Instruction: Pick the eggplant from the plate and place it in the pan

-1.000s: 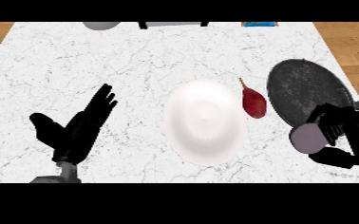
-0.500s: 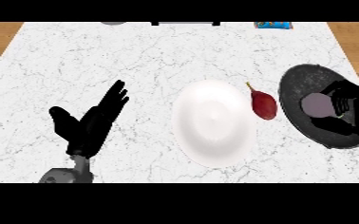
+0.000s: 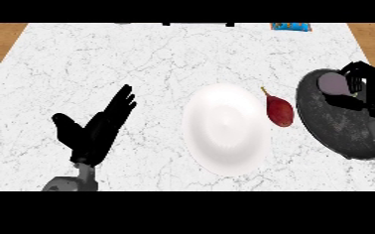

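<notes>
While left hand [image 3: 95,129] rests open: one eggplant [image 3: 280,110], one plate [image 3: 225,128], one pan [image 3: 338,121].

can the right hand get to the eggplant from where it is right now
Probably yes. The right hand is over the pan, and the eggplant is right at the hand with nothing visibly blocking.

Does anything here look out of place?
Yes. The red fruit lies on the counter between the white plate and the pan, at the plate's right edge rather than on it.
</notes>
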`<action>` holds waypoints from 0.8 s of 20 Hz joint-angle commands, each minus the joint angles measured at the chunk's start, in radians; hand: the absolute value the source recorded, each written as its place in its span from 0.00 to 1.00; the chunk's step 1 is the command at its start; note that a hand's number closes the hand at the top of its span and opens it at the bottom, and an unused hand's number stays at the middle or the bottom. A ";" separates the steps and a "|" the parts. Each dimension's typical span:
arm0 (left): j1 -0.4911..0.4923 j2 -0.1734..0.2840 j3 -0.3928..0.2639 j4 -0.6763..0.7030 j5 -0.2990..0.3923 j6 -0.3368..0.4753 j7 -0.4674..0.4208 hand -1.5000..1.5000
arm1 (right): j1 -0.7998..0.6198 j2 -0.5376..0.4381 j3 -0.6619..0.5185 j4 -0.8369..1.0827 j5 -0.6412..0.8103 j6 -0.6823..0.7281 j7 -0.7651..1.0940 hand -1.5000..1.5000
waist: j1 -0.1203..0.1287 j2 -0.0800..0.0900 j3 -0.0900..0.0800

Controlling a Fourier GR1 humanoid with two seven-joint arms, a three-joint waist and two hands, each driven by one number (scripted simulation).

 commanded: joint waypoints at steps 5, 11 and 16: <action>-0.006 -0.018 -0.027 -0.009 -0.010 -0.005 0.012 0.50 | -0.133 -0.029 0.113 0.326 0.193 0.017 0.155 0.00 | 0.027 0.008 0.001; -0.015 -0.034 -0.032 -0.011 -0.012 -0.002 0.010 0.50 | -0.179 0.002 -0.011 0.406 0.064 0.158 -0.040 0.00 | 0.027 0.012 0.004; -0.020 -0.034 -0.028 0.011 -0.036 0.013 -0.003 0.50 | -0.230 -0.015 -0.143 0.409 -0.086 0.362 -0.079 0.00 | 0.013 0.007 0.003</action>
